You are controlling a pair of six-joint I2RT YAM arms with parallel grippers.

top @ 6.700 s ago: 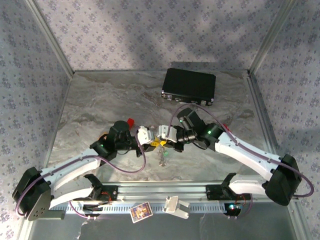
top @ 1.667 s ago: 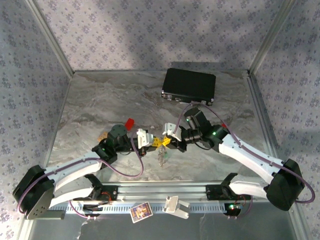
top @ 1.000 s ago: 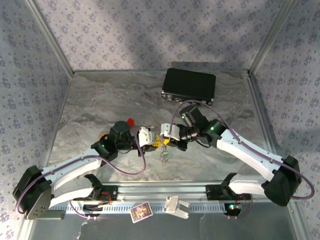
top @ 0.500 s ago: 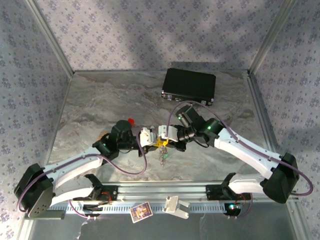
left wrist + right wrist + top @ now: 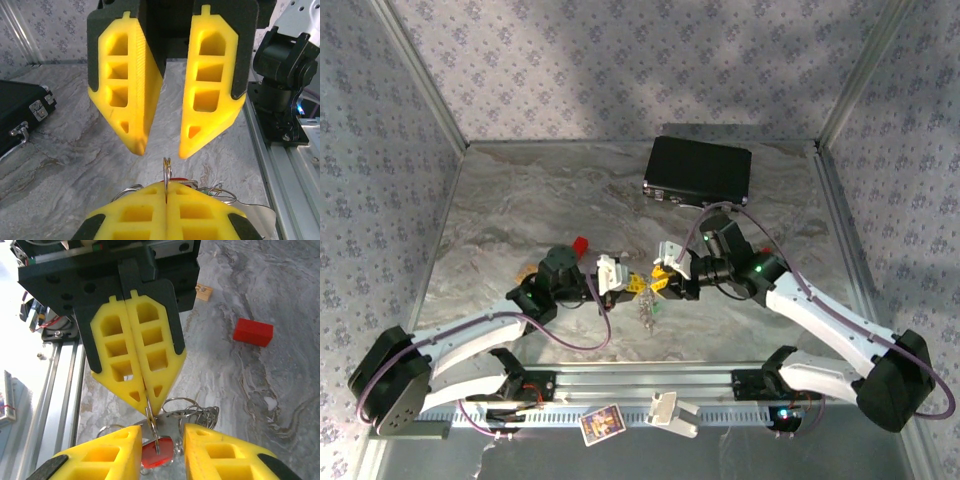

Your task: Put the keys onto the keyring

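My left gripper (image 5: 150, 406) is shut on a thin silvery ring (image 5: 166, 167) of the keyring, held edge-on above the table. Below that ring hangs a key with a red head (image 5: 157, 452), among several silvery wire loops (image 5: 186, 407) and a pale grey flat piece. My right gripper (image 5: 162, 431) faces the left one, open, with its yellow fingers (image 5: 112, 452) on either side of the red head and not touching it. From above, the left gripper (image 5: 623, 285) and right gripper (image 5: 662, 277) meet near the table's middle, with the bunch (image 5: 645, 312) dangling under them.
A black case (image 5: 700, 172) lies at the back right. A plain red block (image 5: 580, 243) and a small tan piece (image 5: 527, 272) sit behind the left arm. The metal rail (image 5: 650, 385) runs along the near edge, with a card (image 5: 602, 423) on it.
My right gripper has opened and drawn back a little to the right. My left gripper has closed on the ring, and the bunch now hangs from it.
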